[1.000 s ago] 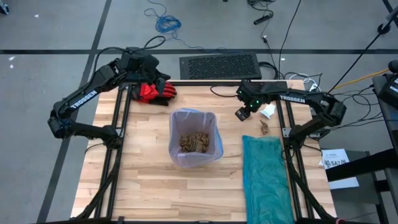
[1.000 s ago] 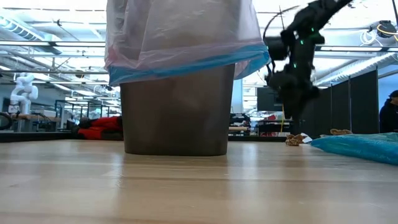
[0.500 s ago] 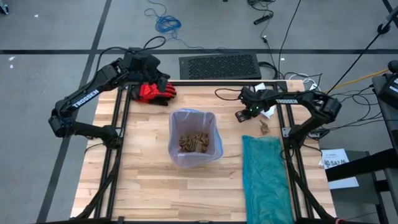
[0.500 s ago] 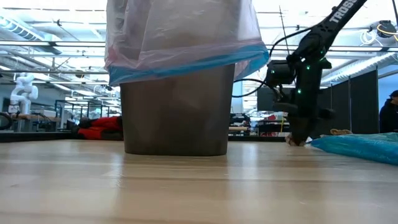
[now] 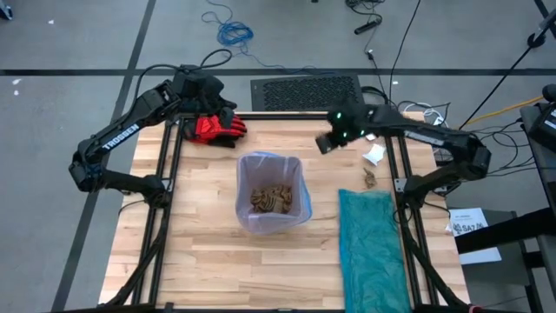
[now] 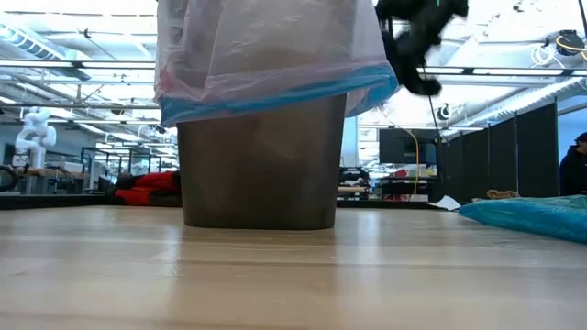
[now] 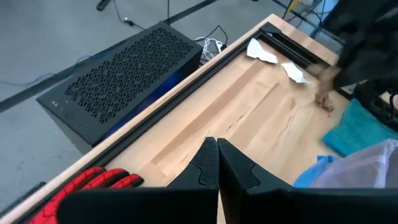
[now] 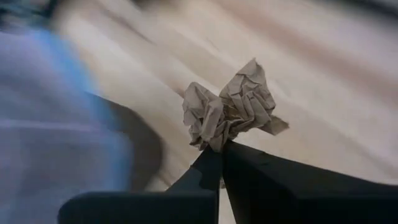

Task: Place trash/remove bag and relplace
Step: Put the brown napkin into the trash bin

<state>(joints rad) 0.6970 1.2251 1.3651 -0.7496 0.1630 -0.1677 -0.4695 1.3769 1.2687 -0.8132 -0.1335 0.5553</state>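
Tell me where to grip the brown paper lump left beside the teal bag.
Pinch the paper lump across its crumpled middle, coming straight down from above. It lies low on the table, apart from the teal bag and the white scrap, so the top is its freest side; its creases should give the fingers purchase.

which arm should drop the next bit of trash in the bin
Right. Its claw already pinches a crumpled brown paper lump near the lined bin; the left claw waits shut by the red glove.
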